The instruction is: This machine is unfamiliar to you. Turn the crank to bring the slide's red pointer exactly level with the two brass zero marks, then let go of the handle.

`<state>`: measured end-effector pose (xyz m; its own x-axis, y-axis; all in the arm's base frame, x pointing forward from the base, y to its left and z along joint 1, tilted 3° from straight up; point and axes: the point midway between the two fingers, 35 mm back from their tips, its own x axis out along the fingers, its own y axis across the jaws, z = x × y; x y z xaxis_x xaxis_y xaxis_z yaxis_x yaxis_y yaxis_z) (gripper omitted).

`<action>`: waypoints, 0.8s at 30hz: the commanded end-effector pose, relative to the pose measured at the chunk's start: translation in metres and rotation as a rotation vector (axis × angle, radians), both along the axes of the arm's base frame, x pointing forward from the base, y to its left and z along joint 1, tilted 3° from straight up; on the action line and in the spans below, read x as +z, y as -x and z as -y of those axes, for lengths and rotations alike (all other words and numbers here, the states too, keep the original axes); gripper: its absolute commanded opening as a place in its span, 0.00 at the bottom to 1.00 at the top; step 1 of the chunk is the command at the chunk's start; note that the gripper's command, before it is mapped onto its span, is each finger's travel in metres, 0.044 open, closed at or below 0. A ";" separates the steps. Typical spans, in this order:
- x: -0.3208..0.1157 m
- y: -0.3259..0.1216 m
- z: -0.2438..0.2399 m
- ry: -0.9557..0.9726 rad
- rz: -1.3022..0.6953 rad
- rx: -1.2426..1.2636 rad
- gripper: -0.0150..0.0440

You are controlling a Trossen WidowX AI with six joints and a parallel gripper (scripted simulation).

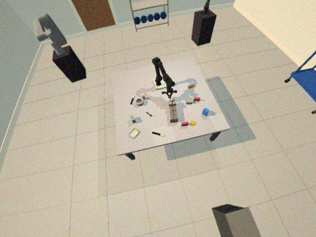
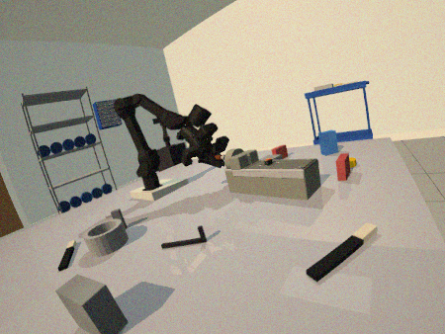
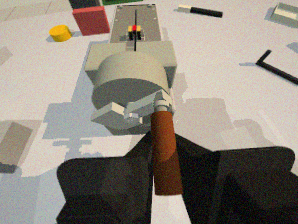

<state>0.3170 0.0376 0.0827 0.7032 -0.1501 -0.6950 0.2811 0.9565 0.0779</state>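
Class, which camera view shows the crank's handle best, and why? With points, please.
The wrist view: the brown handle (image 3: 166, 150) appears large between the gripper's fingers. The exterior view shows only a small orange bit; the top view, a tiny speck.
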 end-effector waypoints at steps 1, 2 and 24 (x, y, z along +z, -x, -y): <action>-0.004 0.000 0.002 0.005 -0.010 -0.006 0.25; -0.004 0.000 0.002 0.005 -0.010 -0.006 0.25; 0.000 0.000 0.000 0.000 0.000 0.000 0.83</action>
<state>0.3170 0.0375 0.0825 0.7027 -0.1502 -0.6954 0.2815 0.9564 0.0778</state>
